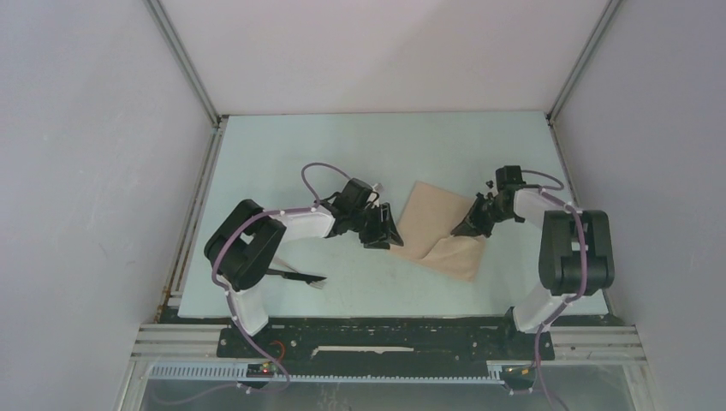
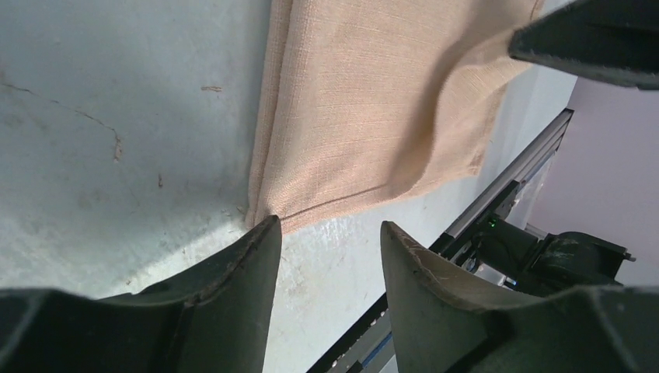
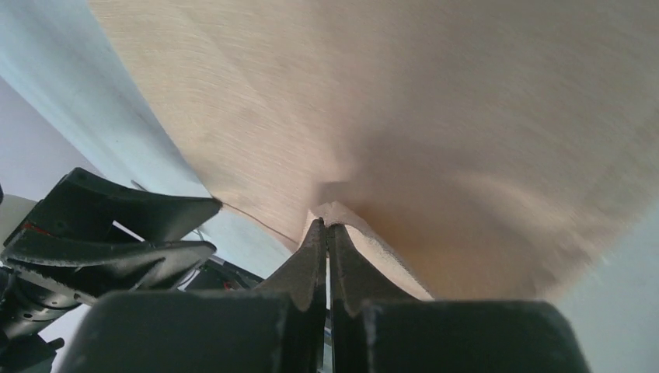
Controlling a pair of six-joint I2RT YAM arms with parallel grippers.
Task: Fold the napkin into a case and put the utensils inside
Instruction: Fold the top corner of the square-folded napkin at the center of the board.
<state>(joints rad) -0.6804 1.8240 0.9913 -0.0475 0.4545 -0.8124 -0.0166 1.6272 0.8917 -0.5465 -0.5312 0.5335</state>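
Tan-beige square cloth napkin (image 1: 432, 214) lies between your arms: your right gripper (image 1: 460, 230) clamps its three-o'clock edge, while your left gripper (image 1: 391, 233), jaws parted and empty, faces the folded corner on the opposite, left-hand side.

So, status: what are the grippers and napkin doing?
Left gripper open at napkin corner. Right gripper shut on napkin edge. Black utensil lies apart, near left arm.
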